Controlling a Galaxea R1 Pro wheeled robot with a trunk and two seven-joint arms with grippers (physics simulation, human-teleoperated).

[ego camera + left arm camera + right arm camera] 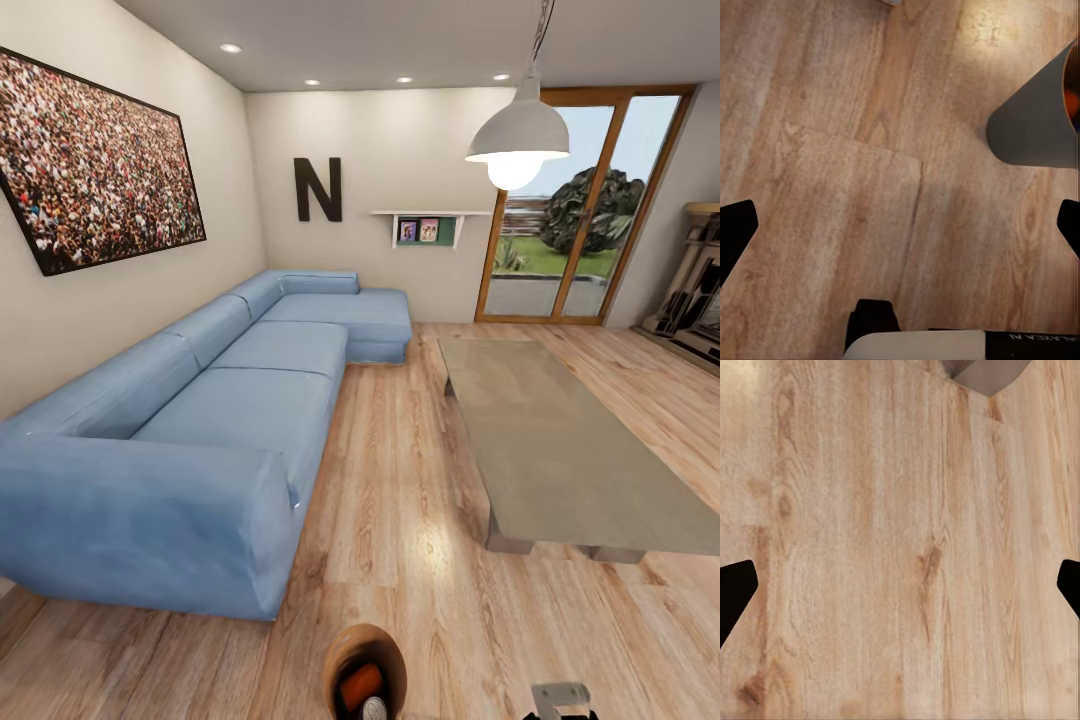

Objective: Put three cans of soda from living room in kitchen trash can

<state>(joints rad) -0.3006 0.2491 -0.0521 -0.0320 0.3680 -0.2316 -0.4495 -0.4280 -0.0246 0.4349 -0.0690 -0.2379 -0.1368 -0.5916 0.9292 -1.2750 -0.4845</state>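
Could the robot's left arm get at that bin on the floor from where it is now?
Probably yes. The bin stands on the bare wood floor right in front of the robot, with nothing around it. The left gripper hangs open over the planks, the bin's grey wall close beside it.

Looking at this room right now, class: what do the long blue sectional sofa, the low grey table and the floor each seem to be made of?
The blue sectional sofa looks fabric-covered: matte, softly creased. The low grey table looks like a smooth, faintly glossy slab, perhaps stone or frosted glass. The floor looks like light wood planks, with visible grain, knots and a slight sheen.
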